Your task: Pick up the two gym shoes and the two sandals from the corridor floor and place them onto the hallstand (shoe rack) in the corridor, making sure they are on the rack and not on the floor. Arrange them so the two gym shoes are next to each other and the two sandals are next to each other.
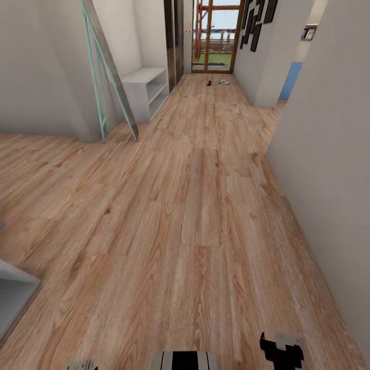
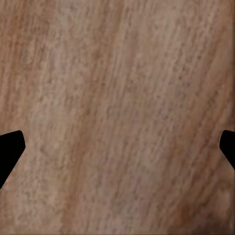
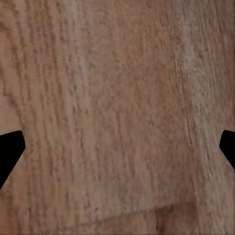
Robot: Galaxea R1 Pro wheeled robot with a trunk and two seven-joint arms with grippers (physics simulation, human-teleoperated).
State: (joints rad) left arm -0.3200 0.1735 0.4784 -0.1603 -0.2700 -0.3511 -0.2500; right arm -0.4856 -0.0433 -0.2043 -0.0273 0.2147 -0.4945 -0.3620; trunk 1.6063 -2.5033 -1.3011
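A long corridor of light brown wood-plank floor [image 1: 195,216] is seen from the head view, walled in pale grey on both sides and closed at its far end by a glazed door [image 1: 215,36]. Far down it, well apart from the right gripper [image 1: 281,350] at the lower edge, two small objects lie on the planks — a dark one, apparently a sandal [image 1: 209,82], and a pale one, apparently a gym shoe [image 1: 224,81]; both are too small to be told for certain. A pale grey hallstand [image 1: 146,90] is set against the left wall, beyond a leaning teal-framed panel [image 1: 105,72].

In the left wrist view, the left gripper [image 2: 117,152] is held over bare planks, its fingertips [image 2: 10,152] spread wide with nothing between them.

In the right wrist view, the right gripper's fingers [image 3: 11,152] are likewise parted wide — only wood grain is seen between them.
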